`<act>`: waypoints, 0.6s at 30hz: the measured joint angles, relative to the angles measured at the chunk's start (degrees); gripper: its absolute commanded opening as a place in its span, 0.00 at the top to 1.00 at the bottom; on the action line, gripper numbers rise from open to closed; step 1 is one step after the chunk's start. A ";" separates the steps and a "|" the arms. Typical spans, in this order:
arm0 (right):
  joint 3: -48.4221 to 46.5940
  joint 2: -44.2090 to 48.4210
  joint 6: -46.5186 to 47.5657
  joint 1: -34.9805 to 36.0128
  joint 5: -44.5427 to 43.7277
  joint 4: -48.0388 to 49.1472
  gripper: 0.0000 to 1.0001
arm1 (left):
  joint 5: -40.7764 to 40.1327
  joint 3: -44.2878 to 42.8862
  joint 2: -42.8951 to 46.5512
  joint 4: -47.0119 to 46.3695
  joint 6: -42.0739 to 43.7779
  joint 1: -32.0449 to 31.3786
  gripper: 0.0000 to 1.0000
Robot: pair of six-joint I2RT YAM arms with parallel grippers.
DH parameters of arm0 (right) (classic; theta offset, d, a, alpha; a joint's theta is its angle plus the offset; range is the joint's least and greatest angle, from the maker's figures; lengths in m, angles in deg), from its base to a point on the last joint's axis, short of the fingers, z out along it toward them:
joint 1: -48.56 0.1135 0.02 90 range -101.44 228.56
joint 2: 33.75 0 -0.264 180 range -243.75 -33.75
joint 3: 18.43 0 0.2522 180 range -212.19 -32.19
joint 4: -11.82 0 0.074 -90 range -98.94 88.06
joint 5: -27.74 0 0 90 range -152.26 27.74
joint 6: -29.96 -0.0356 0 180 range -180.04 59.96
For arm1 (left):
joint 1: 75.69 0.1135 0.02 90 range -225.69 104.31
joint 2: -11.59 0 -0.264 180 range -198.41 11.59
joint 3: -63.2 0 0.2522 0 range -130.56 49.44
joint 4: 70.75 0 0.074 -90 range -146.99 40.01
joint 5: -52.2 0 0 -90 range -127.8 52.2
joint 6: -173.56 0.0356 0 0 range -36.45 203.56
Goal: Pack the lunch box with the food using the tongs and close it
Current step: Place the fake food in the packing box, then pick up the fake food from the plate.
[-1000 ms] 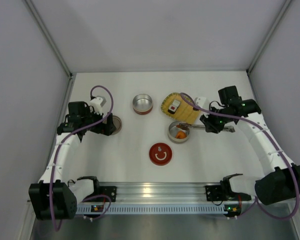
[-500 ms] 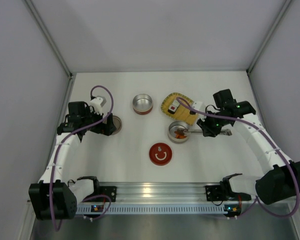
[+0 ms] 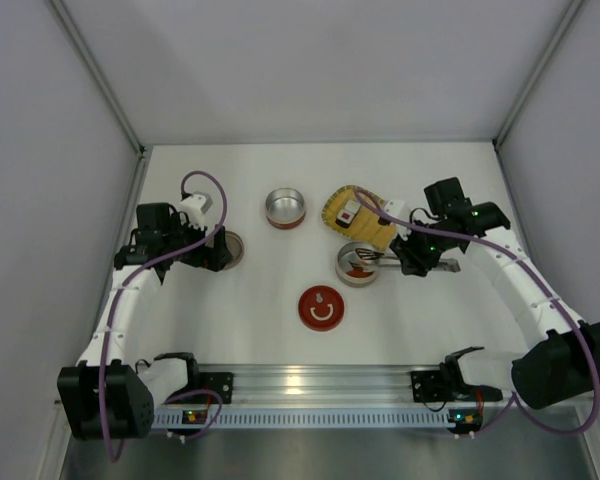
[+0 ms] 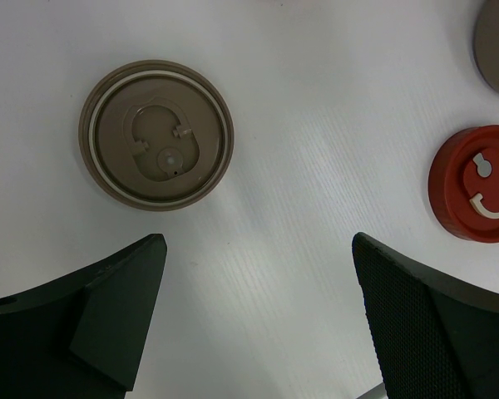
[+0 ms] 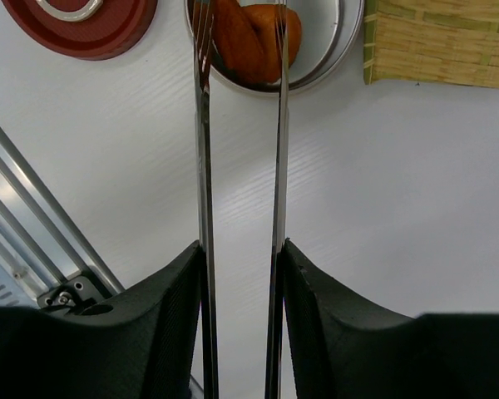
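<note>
Bright, diffuse overhead light washes the white tabletop [image 3: 280, 180] nearly flat in the top view, with only faint, soft shadows beneath the arms. The left wrist view is crisp on the brown lid [image 4: 156, 134], though the tabletop greys toward the bottom. In the right wrist view the tongs [image 5: 202, 166] carry thin bright glints, and the near black jaws look soft and underexposed.

Yellow woven tray [image 5: 437, 41] on white table [image 3: 280, 290] — aluminium rail [image 3: 320, 385] along near edge

Food [image 3: 358, 269] in tin [image 3: 340, 268], tray [image 3: 373, 234] behind.
</note>
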 measured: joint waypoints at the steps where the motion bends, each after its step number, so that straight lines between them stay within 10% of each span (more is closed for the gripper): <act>1: -0.07 0.00 -0.79 0.00 0.00 0.44 0.61 | 0.00 0.00 0.00 0.00 0.00 0.00 0.01; 18: -10.51 -7.43 -17.81 0.02 -4.35 10.25 0.61 | -0.07 0.00 0.00 0.02 0.13 0.00 0.02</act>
